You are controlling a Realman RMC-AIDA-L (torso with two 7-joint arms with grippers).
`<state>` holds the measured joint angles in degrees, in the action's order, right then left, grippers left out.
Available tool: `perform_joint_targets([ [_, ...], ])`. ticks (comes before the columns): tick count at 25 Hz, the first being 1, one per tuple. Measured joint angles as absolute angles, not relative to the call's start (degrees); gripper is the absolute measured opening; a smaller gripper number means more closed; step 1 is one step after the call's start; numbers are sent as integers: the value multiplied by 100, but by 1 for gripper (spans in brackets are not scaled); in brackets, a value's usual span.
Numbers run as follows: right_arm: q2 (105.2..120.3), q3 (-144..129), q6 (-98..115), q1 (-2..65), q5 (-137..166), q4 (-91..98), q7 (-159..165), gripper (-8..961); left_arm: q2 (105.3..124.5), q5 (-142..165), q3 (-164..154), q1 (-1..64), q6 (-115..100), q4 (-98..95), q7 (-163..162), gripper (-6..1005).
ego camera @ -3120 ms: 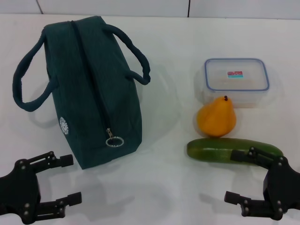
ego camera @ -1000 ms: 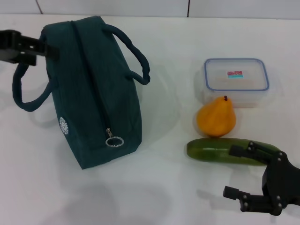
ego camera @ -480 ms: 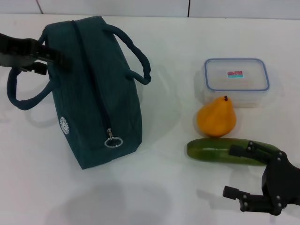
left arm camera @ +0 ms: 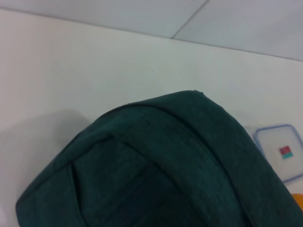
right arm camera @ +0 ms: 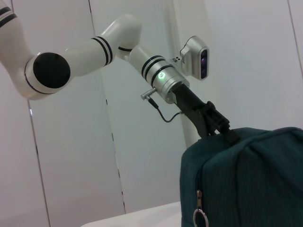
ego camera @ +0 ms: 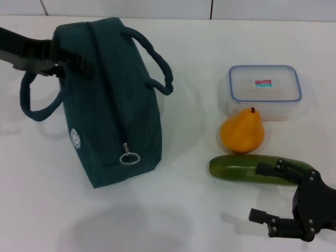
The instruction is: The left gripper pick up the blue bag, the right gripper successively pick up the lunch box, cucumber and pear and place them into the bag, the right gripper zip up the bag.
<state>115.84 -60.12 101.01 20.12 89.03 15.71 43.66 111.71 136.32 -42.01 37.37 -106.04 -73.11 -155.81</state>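
Teal blue bag, upper left of the frame, had shifted slightly right as the left gripper reached its far end, finger state unclear, while the right gripper waited, fingers wide.

Lighting: bright, even, overhead; white worktop near overexposed. Shadows: soft, faint, under bag and right pincer. Glare: mild sheen on cucumber and box lid. Focus: head view sharp; left wrist view soft, bag fabric close-up blurred.
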Motion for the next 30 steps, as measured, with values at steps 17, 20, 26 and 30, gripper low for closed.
perform_joint_targets([
  [17,11584,-6011,10077,2013,8903,1556,4350,815,11146,13336,-4341,3732,-10407,-6996,-15103,305],
  [20,11584,-6011,10074,2013,8903,1555,4350,814,11146,13350,-4453,3737,-10407,-7006,-15105,183],
  [26,11584,-5979,10171,2001,8752,1502,4382,810,11142,13359,-4558,3754,-10517,-7149,-15216,52],
  [30,11575,-5952,10531,1985,7906,1057,4435,808,11060,12962,-4542,3769,-10720,-7170,-15315,49],
])
